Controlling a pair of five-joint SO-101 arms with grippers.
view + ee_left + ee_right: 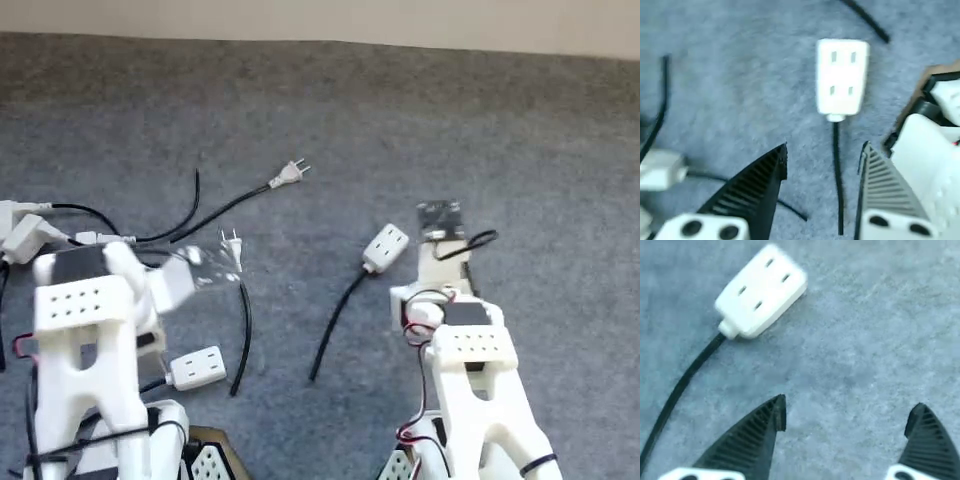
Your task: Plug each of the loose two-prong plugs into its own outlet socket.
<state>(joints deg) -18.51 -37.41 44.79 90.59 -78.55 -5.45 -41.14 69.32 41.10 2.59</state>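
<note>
Two white outlet sockets lie on the grey carpet, each with a black cord. One socket [385, 247] [761, 291] lies just beside my right gripper [440, 218] [849, 410], which is open and holds nothing. The other socket [197, 368] [841, 80] lies near the left arm's base, ahead of my open, empty left gripper [195, 268] [822, 150]. A two-prong plug [290, 175] on a black cord rests farther back at centre. A second small plug [232, 245] sits close to the left gripper.
White plugs and adapters [22, 232] with black cords [170, 235] crowd the far left edge; one white piece [660, 170] lies beside the left fingers. The left arm's base [935, 140] stands close to its socket. Bare carpet stretches across the back and right.
</note>
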